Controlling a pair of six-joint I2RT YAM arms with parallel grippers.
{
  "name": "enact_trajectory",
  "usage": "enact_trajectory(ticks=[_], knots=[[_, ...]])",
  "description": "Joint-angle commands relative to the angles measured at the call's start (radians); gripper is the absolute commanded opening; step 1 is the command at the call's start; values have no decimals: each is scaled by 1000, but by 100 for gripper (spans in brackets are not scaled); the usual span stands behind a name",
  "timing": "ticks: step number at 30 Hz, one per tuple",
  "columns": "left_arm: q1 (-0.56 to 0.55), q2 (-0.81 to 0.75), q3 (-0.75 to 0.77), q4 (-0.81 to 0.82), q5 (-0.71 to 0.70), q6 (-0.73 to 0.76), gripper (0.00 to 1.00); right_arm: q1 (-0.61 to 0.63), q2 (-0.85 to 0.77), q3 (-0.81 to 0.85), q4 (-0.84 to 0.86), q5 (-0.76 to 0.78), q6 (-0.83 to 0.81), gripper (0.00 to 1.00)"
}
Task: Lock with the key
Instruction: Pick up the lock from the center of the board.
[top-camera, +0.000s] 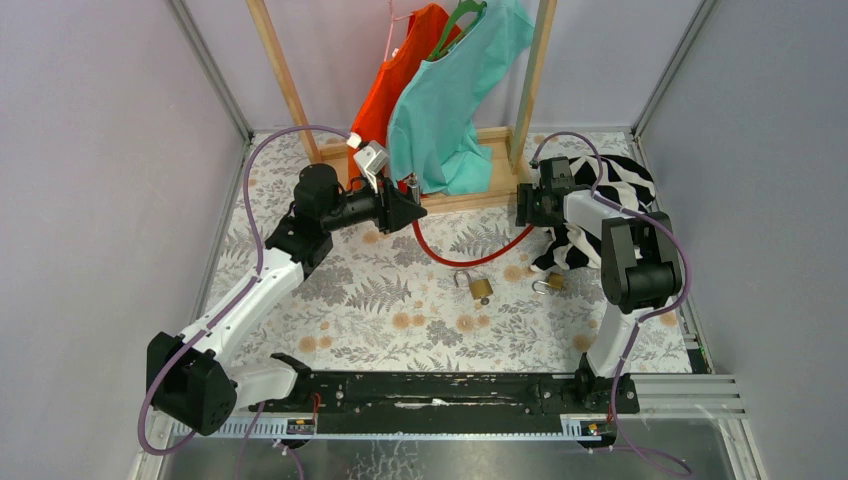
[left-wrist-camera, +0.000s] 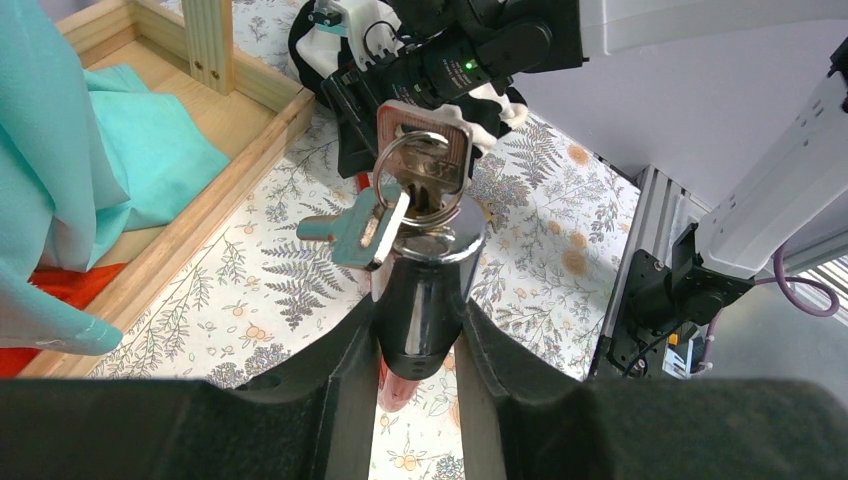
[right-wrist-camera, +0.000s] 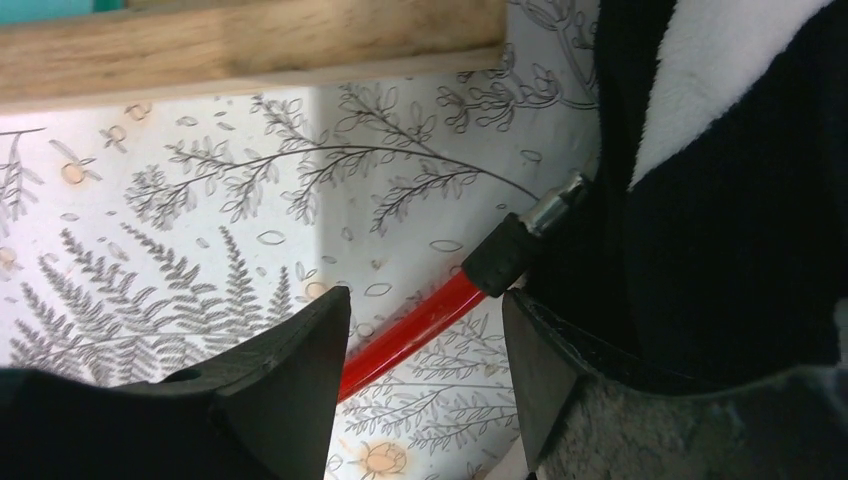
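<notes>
Near lens: left fingers narrow, clamped on lock barrel, held above tabletop near wooden frame. Key seated in barrel top, spare key dangling from ring. Red cable running to pin end, which lies against striped cloth just beyond wide right fingers, not gripped. Risks: pin snagging cloth or skidding sideways on closing; dangling spare fouling key turn.

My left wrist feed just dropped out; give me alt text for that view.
The left hand grips a shiny silver lock barrel upright between its fingers, with a key in its top end and a spare key hanging from the ring. A wooden frame and teal cloth lie behind on the left.
</notes>
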Motion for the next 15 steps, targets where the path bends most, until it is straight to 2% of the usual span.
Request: enact_trajectory(ticks=[1,7,15], knots=[[5,-31,19,48,1,9,0,-8,32,59,15,39,5,63],[5,-43,35,32,13,16,0,-8,59,72,15,64,-13,57],[5,-47,31,35,22,16,0,-7,108,82,9,114,-42,42]])
